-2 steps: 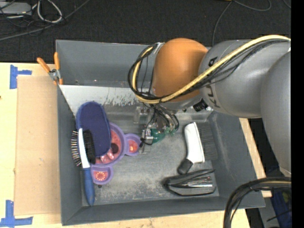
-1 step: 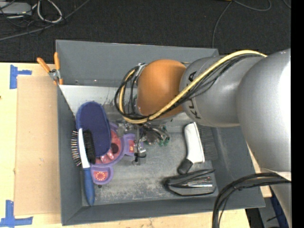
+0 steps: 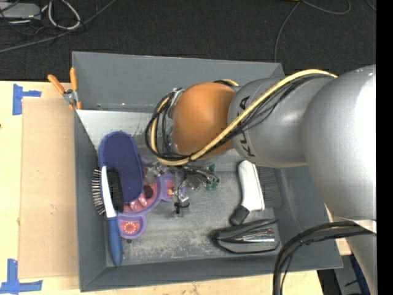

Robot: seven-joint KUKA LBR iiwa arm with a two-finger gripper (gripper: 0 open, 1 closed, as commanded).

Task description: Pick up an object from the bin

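The grey bin (image 3: 153, 82) holds a blue brush (image 3: 121, 163) along its left side, with purple toy pieces (image 3: 132, 225) touching it. A white bar (image 3: 250, 186) lies to the right, and a black-and-silver tool (image 3: 247, 238) sits just nearer, by the near right corner.

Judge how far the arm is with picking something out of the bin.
Done: the gripper hangs low mid-bin, beside the purple plastic thing by the blue brush. In hand: nothing visibly lifted; the things seen lie on the bin floor. Left: the grasp and the lift out.
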